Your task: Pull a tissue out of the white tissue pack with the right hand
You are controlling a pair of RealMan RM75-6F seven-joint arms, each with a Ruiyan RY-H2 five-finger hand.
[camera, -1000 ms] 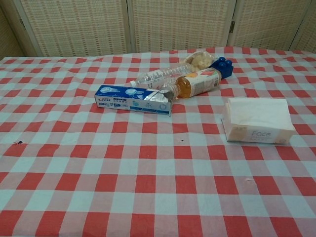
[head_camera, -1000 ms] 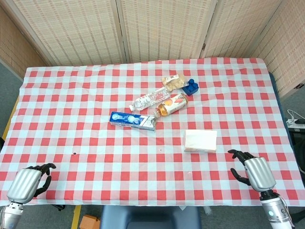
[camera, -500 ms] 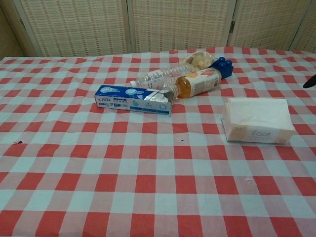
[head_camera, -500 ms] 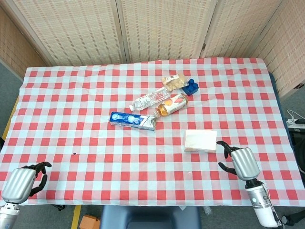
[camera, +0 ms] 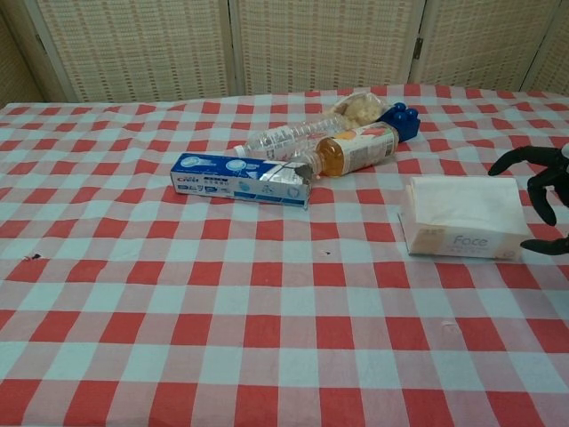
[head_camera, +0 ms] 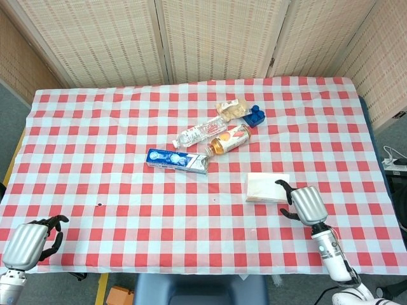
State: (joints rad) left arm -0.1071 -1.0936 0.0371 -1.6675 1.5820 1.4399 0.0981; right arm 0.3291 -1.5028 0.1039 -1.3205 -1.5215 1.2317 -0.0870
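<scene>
The white tissue pack [head_camera: 268, 187] [camera: 462, 216] lies flat on the checked cloth, right of centre, with "Face" printed on its near side. My right hand [head_camera: 305, 204] [camera: 539, 189] hovers just beyond the pack's right edge, its dark fingers [camera: 508, 161] spread apart and holding nothing. No finger touches the pack. My left hand [head_camera: 28, 244] sits at the table's near left corner with its fingers curled in, empty; the chest view does not show it.
A blue toothpaste box [head_camera: 177, 160] [camera: 240, 179], a clear water bottle [head_camera: 200, 133], an orange drink bottle [head_camera: 230, 138] [camera: 351, 149], a snack bag [head_camera: 231, 108] and a blue block [head_camera: 255, 116] cluster behind and left of the pack. Woven screens stand behind the table.
My right hand has travelled left and forward from the table's near right edge to the right side of the tissue pack, entering the chest view. The left hand barely moved.
</scene>
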